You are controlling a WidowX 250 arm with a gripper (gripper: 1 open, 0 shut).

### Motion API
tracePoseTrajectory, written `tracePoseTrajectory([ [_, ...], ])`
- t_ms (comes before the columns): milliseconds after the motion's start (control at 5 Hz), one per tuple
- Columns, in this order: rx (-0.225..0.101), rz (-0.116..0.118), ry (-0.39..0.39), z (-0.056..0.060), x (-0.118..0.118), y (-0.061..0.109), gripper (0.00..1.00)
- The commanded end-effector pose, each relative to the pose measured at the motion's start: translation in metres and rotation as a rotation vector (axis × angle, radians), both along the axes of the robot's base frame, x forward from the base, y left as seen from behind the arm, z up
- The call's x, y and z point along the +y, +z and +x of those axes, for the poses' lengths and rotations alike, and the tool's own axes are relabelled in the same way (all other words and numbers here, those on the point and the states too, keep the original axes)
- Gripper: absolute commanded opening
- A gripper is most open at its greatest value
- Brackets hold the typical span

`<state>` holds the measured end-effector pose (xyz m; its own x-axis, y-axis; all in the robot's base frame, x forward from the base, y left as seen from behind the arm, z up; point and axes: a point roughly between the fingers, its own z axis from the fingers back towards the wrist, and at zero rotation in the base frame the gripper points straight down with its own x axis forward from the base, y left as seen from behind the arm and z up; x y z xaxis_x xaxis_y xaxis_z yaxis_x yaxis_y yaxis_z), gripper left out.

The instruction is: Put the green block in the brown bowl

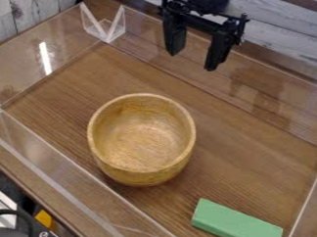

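A flat green block [236, 224] lies on the wooden table near the front right corner. The round light-brown wooden bowl [142, 138] stands in the middle of the table, empty. My black gripper [194, 46] hangs above the far side of the table, well behind the bowl and far from the block. Its two fingers point down and stand apart, open, with nothing between them.
Clear plastic walls [43, 156] fence the wooden table [252, 124] on the left, front and right. A small clear plastic stand [103, 23] sits at the back left, left of the gripper.
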<state>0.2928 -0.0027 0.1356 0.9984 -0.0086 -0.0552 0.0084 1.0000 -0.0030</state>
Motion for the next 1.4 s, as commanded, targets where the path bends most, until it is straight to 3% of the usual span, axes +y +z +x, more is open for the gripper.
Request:
tracePoseTrajectory([
  [0,0.012,0.004,-0.096,-0.009,-0.01,-0.003,1.0],
  [400,0.017,0.022,-0.394,-0.034,-0.052,-0.005,1.0],
  [800,0.007,0.027,-0.64,-0.054,-0.068,-0.005,1.0],
  [1200,0.003,0.027,-0.962,-0.078,-0.087,-0.018,1.0],
])
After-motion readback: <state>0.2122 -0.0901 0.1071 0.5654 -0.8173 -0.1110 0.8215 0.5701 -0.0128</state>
